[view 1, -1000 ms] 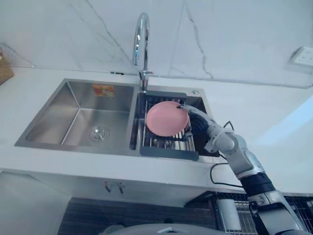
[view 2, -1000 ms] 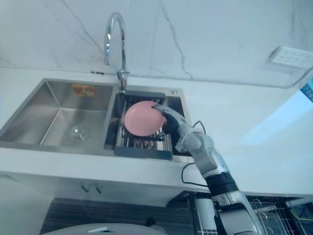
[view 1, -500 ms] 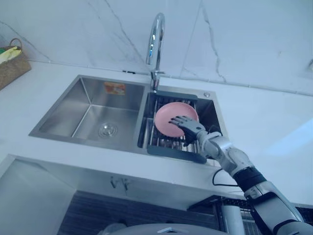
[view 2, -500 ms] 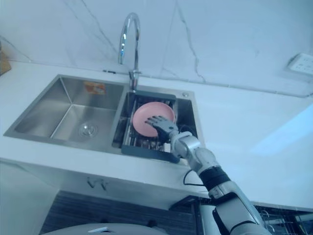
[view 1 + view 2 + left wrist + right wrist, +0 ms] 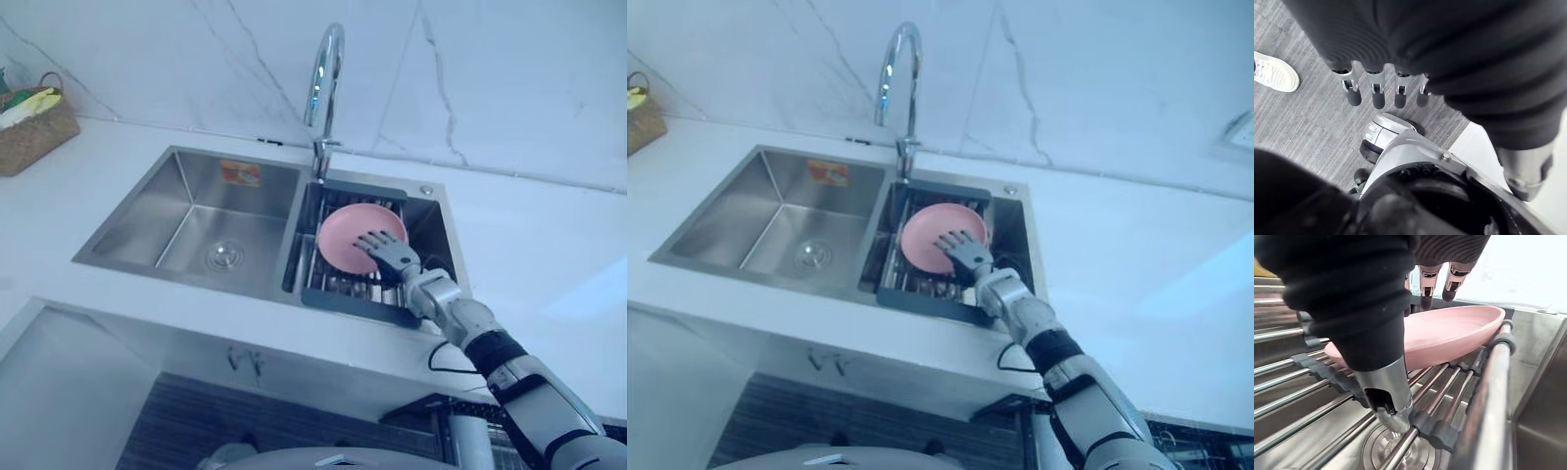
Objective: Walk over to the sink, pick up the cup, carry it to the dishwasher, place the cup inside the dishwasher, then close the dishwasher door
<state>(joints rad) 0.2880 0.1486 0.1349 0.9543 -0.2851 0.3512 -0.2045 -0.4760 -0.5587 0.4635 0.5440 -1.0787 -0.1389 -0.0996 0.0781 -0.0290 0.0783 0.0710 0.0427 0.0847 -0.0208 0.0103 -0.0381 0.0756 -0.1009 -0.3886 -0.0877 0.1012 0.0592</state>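
Right hand (image 5: 390, 257) moved over pink plate (image 5: 343, 227), fingers (image 5: 1428, 284) straight

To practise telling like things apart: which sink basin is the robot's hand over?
The smaller basin on the robot's right: the right hand spreads over a pink dish on its wire rack. The larger basin has no rack.

Standing here, I can make out no words or numbers anywhere. An orange and red sticker (image 5: 241, 172) sits on the back wall of the left basin of the sink (image 5: 137, 220), its print too small to read.
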